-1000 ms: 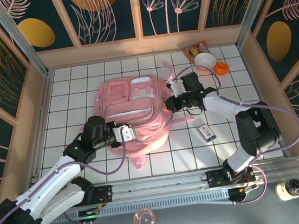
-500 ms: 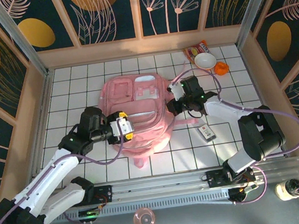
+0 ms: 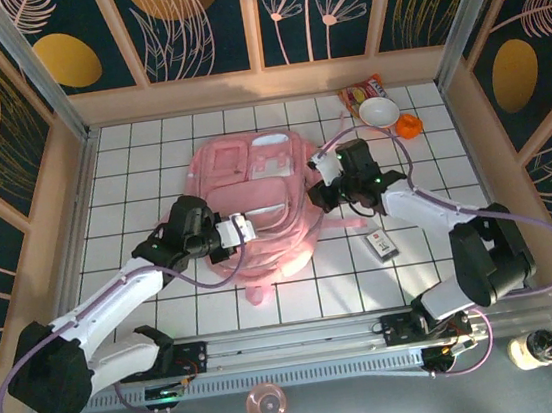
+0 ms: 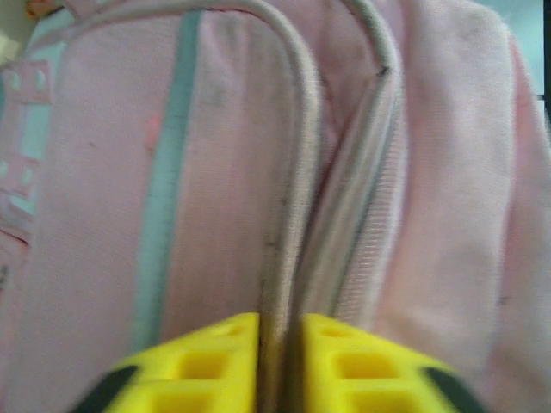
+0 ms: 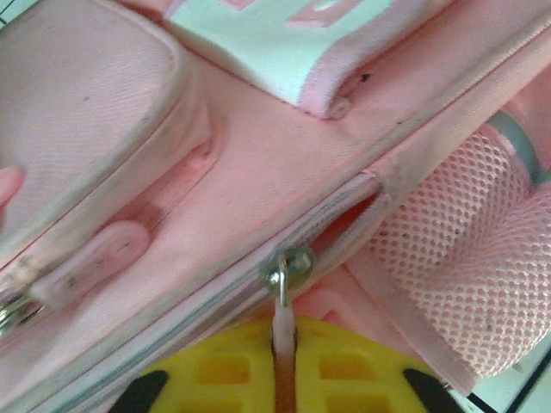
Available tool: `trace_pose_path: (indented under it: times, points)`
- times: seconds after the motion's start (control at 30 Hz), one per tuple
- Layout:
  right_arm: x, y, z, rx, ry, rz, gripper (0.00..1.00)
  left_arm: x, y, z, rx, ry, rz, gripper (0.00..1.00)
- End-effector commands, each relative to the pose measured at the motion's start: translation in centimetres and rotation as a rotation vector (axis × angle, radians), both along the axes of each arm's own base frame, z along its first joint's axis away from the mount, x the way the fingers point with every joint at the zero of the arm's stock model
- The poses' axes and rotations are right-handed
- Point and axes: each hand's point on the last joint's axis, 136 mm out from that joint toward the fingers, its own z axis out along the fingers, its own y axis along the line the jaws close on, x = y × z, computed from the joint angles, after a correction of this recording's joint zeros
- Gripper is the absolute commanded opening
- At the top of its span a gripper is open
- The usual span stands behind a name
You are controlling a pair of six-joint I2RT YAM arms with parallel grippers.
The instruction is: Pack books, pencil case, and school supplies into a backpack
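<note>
The pink backpack lies flat in the middle of the tiled table. My left gripper rests on its near left part. In the left wrist view its yellow fingers are shut on a raised grey-pink seam of the backpack. My right gripper is at the bag's right edge, shut on the pale zipper pull that hangs from a metal slider; the zipper gapes a little beside a mesh pocket. A small dark item with a white label lies on the tiles to the right of the bag.
A red-orange snack packet, a white bowl and a small orange object sit at the back right. A pink strap trails toward the near rail. Wooden walls enclose the table.
My left gripper has moved slightly lower at the bag's front, opened and shut again on the seam. The backpack shifted slightly. The right gripper keeps the zipper pull.
</note>
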Motion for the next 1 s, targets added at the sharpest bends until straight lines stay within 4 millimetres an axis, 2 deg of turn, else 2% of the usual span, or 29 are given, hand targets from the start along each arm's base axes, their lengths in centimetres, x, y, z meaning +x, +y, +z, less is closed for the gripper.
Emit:
trace_pose_path:
  times: [0.0, 0.1, 0.17, 0.27, 0.33, 0.4, 0.67, 0.7, 0.77, 0.97]
  points:
    - [0.5, -1.7, 3.8, -0.006, -0.183, -0.029, 0.21, 2.0, -0.4, 3.0, -0.073, -0.098, 0.046, 0.0]
    - [0.1, -3.5, 5.6, 0.033, -0.242, -0.04, 0.39, 1.2, -0.5, 4.0, -0.138, -0.105, 0.046, 0.0]
    - [-0.4, -3.6, 6.4, 0.063, -0.279, -0.012, 0.43, 0.7, -0.5, 4.6, -0.185, -0.106, 0.05, 0.0]
    - [-2.0, -1.6, 6.9, 0.136, -0.295, 0.143, 0.57, 0.1, -0.6, 5.1, -0.257, -0.106, 0.052, 0.0]
    - [-3.1, 0.0, 6.6, 0.166, -0.296, 0.272, 0.62, -0.1, -0.7, 5.2, -0.299, -0.102, 0.057, 0.0]
    - [-3.6, 1.1, 5.7, 0.156, -0.309, 0.369, 0.61, -0.2, -0.8, 5.4, -0.332, -0.098, 0.059, 0.0]
    - [-2.0, 2.0, 1.0, 0.055, -0.334, 0.517, 0.56, 0.2, -0.5, 5.4, -0.287, -0.129, 0.056, 0.0]
    - [-1.9, 2.1, 0.7, 0.043, -0.336, 0.53, 0.55, 0.1, -0.6, 5.0, -0.254, -0.13, 0.036, 0.08]
    - [-2.1, 2.3, 0.1, 0.019, -0.351, 0.554, 0.54, -0.2, -0.6, 3.8, -0.182, -0.116, -0.014, 0.32]
    - [-2.6, 3.7, -0.6, -0.039, -0.431, 0.613, 0.52, 0.2, -0.2, 1.2, -0.027, -0.119, -0.072, 0.59]
